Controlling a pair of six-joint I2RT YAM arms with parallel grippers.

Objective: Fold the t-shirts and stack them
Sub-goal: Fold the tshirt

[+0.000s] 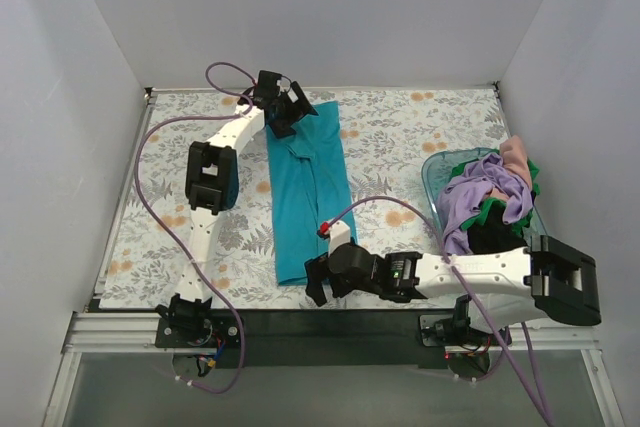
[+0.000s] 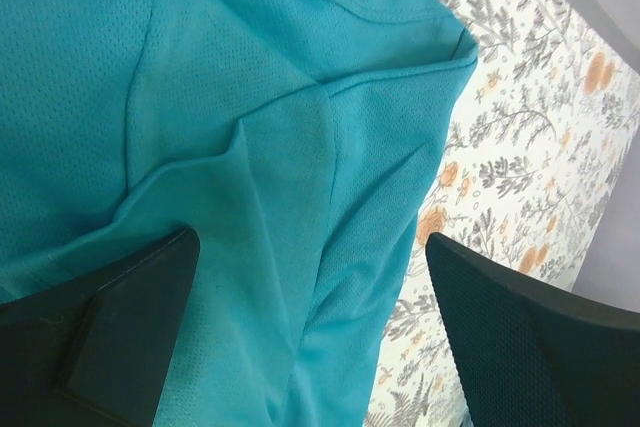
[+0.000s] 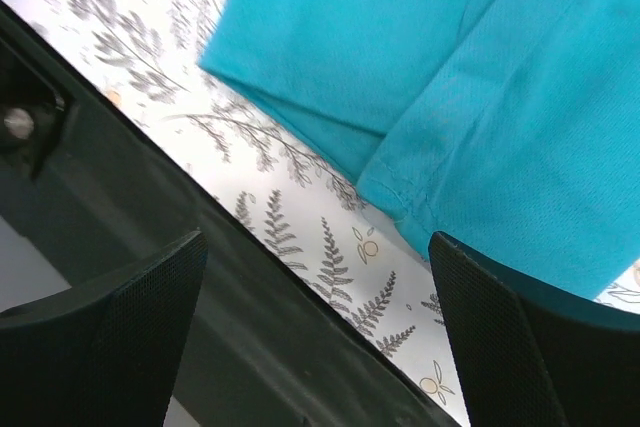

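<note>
Fingers first: your left fingers point(image 2: 110, 337) stand wide apart over the teal t-shirt point(image 1: 305, 197). Your right fingers point(image 3: 540, 347) are likewise spread, above its near hem corner by the front edge of the table point(image 1: 400, 127). From above, both wrists hide the shirt's ends, and you cannot tell whether any fingertip touches cloth. The shirt lies mid-table as a long folded strip. Your right arm covers the near part of the laundry basket point(image 1: 432, 169), heaped with purple, green, pink and black garments. Floral print covers the table; plain white walls point(image 1: 300, 7) surround it.
</note>
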